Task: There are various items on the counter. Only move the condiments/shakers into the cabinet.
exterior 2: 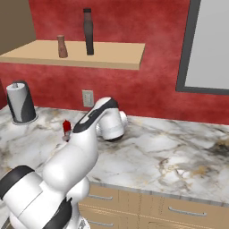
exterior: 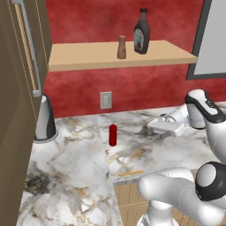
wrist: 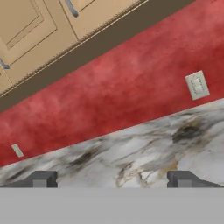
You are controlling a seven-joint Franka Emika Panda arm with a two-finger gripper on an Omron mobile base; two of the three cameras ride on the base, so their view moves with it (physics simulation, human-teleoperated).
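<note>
Slim red bottle [exterior: 113, 134] seen upright on counter [exterior: 79, 159], at nine o'clock from end effector [exterior: 152, 127]; fingers spread apart, nothing held.

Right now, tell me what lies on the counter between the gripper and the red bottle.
In the left base view, only bare marble counter lies between the open gripper and the red bottle.

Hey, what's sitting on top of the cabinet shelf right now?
On the cabinet shelf stand the tan shaker and the dark sauce bottle, both upright and apart. Nothing else shows on it; the shelf's left end is covered by the dark door.
</note>
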